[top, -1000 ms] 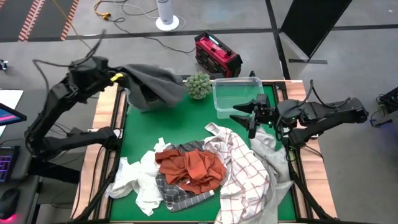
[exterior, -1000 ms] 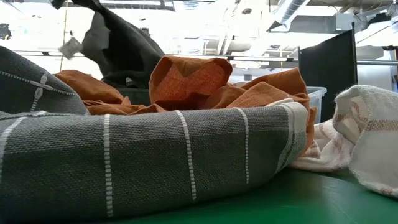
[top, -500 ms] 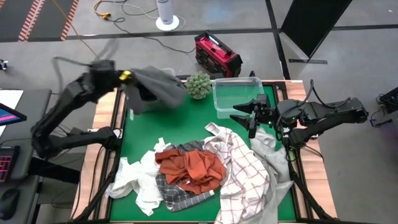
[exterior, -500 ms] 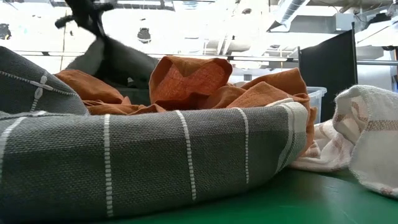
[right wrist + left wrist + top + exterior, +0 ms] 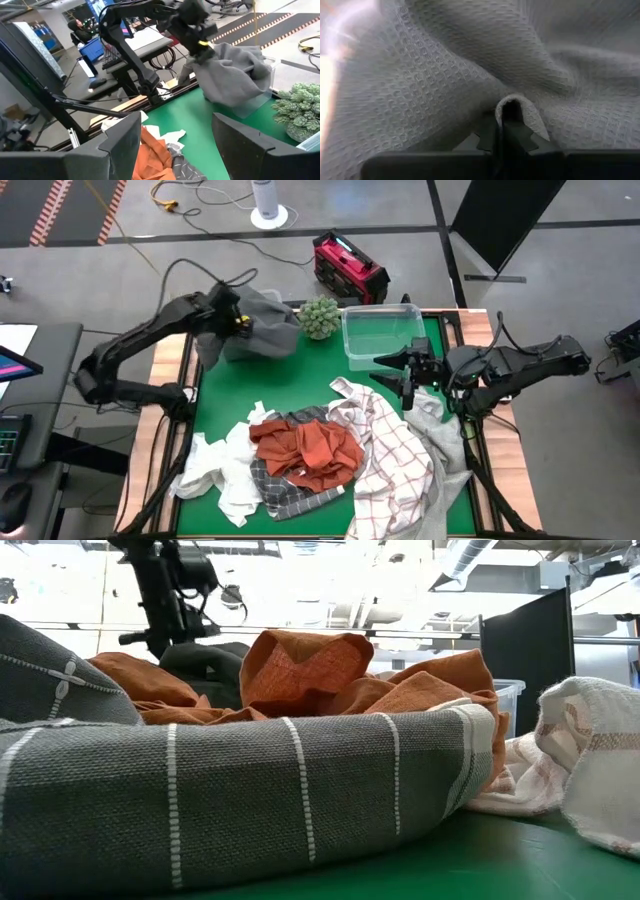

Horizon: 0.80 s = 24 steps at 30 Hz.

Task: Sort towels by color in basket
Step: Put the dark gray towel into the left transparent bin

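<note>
1. The left hand is at the far left corner of the green surface; its fingers are pinched together on a fold of the dark grey towel, as the left wrist view shows.
2. That towel is draped over a clear bin at that corner; part of it spills over the bin's wall.
3. The right hand hovers by the right edge with its fingers spread wide and nothing between them; it is just in front of a second clear bin and over the edge of the grid towel.
4. A pile lies in the near half of the surface: the rust-orange towel on top in the middle, the plaid towel under it, a white towel to the left, the grid towel to the right.
5. A small green plant stands between the two bins at the far edge.
6. A red box sits on the floor beyond the surface.
</note>
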Tool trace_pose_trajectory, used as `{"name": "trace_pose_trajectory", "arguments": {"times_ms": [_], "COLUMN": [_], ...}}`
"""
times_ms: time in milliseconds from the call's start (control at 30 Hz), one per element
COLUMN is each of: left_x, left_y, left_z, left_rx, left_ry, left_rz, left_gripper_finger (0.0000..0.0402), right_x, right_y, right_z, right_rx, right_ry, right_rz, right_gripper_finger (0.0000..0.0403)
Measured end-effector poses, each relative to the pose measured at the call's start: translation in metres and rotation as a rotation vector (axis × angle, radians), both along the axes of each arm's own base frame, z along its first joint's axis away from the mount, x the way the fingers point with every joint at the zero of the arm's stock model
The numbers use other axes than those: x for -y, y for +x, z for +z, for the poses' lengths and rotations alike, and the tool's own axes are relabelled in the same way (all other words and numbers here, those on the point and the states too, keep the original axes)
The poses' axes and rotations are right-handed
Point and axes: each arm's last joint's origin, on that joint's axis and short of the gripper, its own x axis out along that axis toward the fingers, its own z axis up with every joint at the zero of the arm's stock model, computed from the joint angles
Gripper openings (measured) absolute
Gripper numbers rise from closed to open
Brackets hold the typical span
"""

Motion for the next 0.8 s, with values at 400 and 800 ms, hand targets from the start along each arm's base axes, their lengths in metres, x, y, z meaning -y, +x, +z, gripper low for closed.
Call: {"name": "trace_pose_trajectory", "arguments": {"times_ms": [400, 800], "left_x": [-0.015, -0.015], "left_y": [0.011, 0.007], "left_z": [0.028, 0.099], "left_rx": [0.177, 0.294], "left_ry": [-0.073, 0.106], "left_rz": [-0.076, -0.057], "left_gripper_finger": [0.0217, 0.0234], "right_x": [-0.005, -0.004], "right_y": [0.007, 0.007], "right_z": [-0.005, -0.005], "right_rx": [-0.024, -0.023], "right_ry": [-0.001, -0.001], "right_rz": [0.012, 0.011], "right_gripper_finger": [0.0269, 0.0269]}}
